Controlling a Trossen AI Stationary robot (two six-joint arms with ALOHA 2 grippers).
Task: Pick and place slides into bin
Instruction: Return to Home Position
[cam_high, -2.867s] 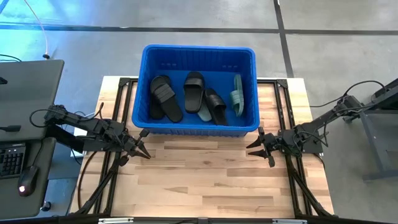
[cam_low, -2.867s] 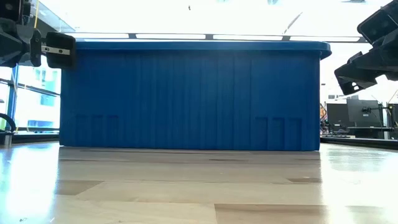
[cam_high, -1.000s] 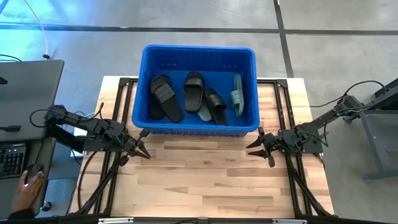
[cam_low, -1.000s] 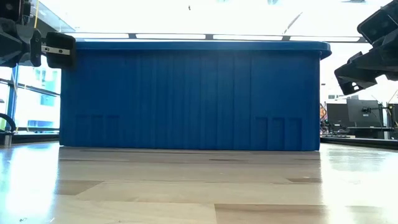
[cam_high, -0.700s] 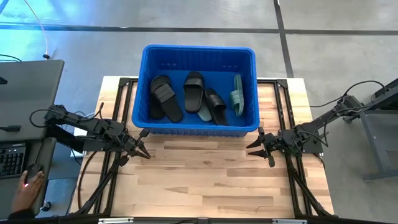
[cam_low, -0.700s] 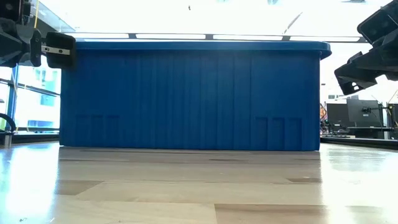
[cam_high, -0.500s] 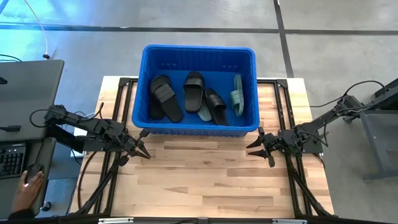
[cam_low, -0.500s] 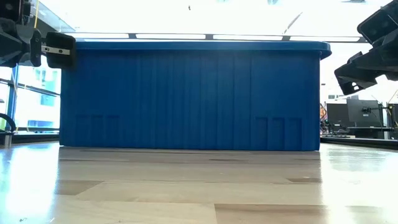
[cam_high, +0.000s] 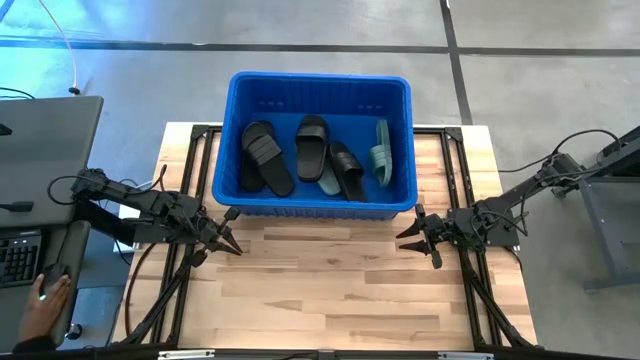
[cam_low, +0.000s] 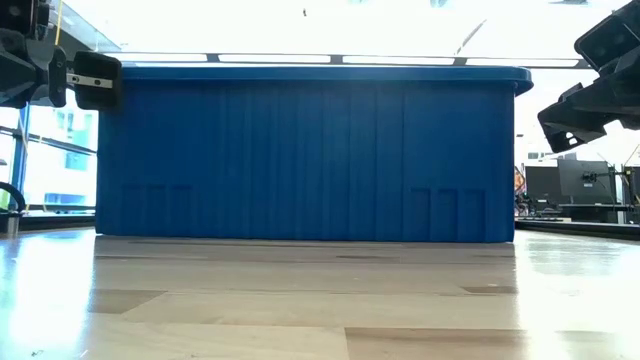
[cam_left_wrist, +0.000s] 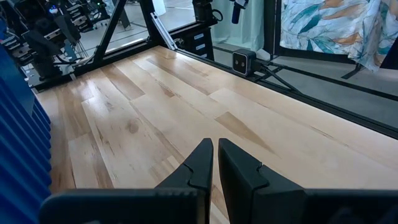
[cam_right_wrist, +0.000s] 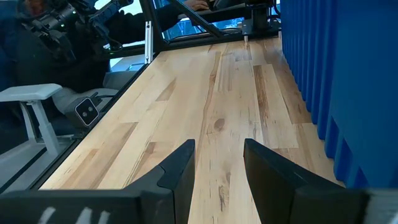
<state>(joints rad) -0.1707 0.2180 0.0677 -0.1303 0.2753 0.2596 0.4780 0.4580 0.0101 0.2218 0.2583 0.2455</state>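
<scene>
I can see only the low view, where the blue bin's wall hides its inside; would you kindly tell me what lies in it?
Observer: From above, the bin holds black slides and two green slides, some partly overlapping.
Operator: Thank you. Is any slide out on the table?
Observer: No slide shows on the table in the high view.
Operator: And are the grippers holding anything?
Observer: No. The left gripper is shut on nothing and the right gripper is open, both over the wood in front of the bin.
</scene>
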